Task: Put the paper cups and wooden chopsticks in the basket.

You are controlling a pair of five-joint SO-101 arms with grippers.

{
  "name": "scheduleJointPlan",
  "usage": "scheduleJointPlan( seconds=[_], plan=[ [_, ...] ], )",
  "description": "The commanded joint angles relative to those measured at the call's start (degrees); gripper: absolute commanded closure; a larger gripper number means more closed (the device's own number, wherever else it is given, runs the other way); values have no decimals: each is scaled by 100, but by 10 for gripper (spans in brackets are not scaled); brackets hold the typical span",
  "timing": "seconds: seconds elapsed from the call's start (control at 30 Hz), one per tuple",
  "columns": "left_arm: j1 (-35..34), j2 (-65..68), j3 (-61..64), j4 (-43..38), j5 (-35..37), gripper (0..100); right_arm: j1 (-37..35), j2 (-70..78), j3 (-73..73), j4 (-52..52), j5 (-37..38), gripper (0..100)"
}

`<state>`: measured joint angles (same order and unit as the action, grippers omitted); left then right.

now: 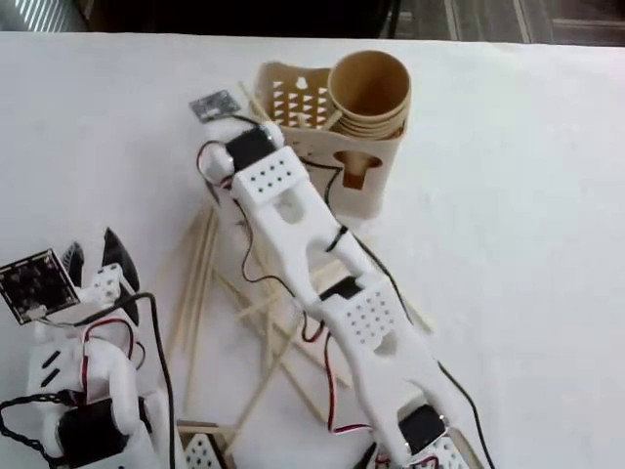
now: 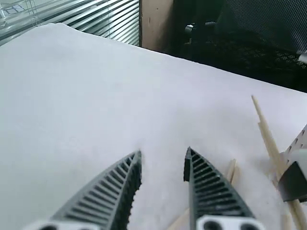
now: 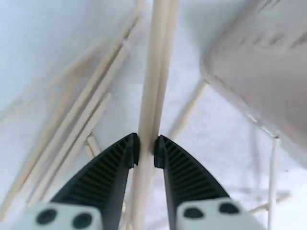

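Note:
A beige perforated basket [image 1: 376, 186] stands at the back of the white table with stacked paper cups [image 1: 369, 90] inside it. Wooden chopsticks [image 1: 195, 283] lie scattered in front of it, under and beside the long arm that stretches to the basket's left side. My right gripper [image 3: 146, 143] is shut on a pair of chopsticks [image 3: 156, 72] close beside the basket wall [image 3: 268, 72], above more loose chopsticks [image 3: 81, 110]. At the front left my left gripper [image 1: 95, 256] stands open just over bare table, nothing between its fingers [image 2: 120, 187]. A few chopsticks [image 2: 268, 139] lie off to its side.
A small camera board [image 1: 215, 105] sticks out at the right arm's wrist, next to the basket. Red and black cables [image 1: 337, 391] run along the arm above the chopsticks. Open white table stretches to the left and right of the basket.

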<state>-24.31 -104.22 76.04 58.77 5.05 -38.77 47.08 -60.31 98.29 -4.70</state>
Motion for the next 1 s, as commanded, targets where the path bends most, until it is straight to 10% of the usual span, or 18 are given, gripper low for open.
scheduleJointPlan(
  seconds=[0.0,0.97],
  plan=[
    [-40,-13,-26,-26,9,842,-4,-1156,281,31,18,981],
    [-31,-13,26,-44,9,842,251,-4224,844,-1481,18,981]
  ],
)
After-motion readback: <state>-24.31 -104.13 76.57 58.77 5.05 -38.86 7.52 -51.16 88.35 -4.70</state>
